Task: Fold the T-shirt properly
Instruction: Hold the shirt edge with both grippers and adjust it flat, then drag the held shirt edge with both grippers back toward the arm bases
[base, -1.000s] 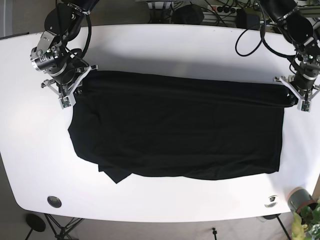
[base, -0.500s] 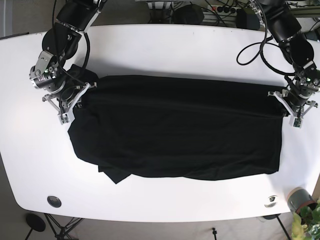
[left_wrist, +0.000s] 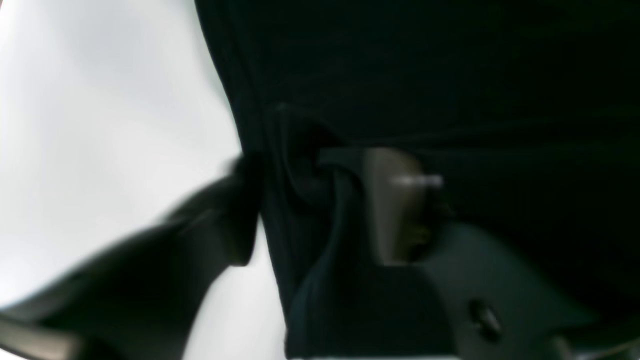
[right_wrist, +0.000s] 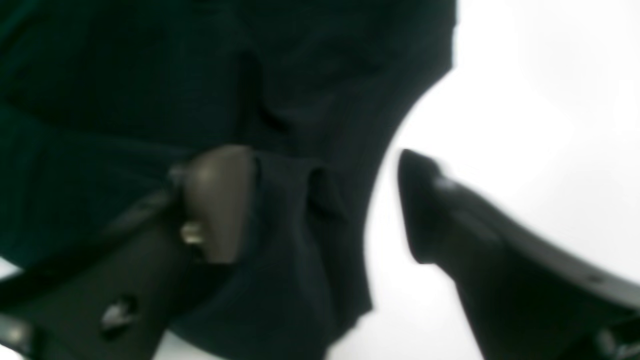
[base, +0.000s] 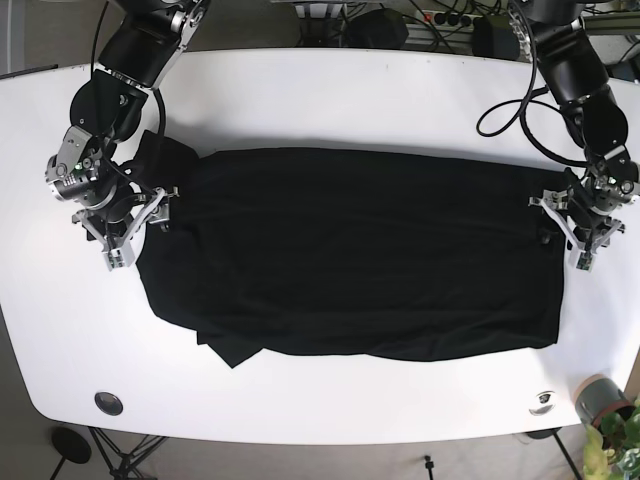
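While both arms let go of a folded edge of the black T-shirt (base: 360, 255), the job, as I judge it, is to keep the two ends level so the crease runs straight and the upper layer lands square on the lower one. Nearest the camera in the base view: hem edge, with a loose flap jutting at lower left; a small round fitting (base: 108, 403) sits in the white surface (base: 330, 95) below it. Shirt lies spread across the middle of the surface, long axis left to right. Mid-frame, right pincer (base: 128, 228) at the shirt's left edge; the right wrist view shows cloth bunched against the tan pad (right_wrist: 220, 200) of one finger while the other finger (right_wrist: 430, 210) stands apart over bare surface, so the jaws look spread wide, fabric touching one side only. Left pincer (base: 578, 225) at the shirt's right edge; its wrist view, blurred, shows a gathered pleat between tan pad (left_wrist: 395, 205) and dark finger (left_wrist: 240, 215), jaws spread, letting go of the fabric. Judgement: the uneven hold risks a skewed fold; the left-frame side may slip free. Far edge: cables and clutter (base: 400, 22) beyond the surface.
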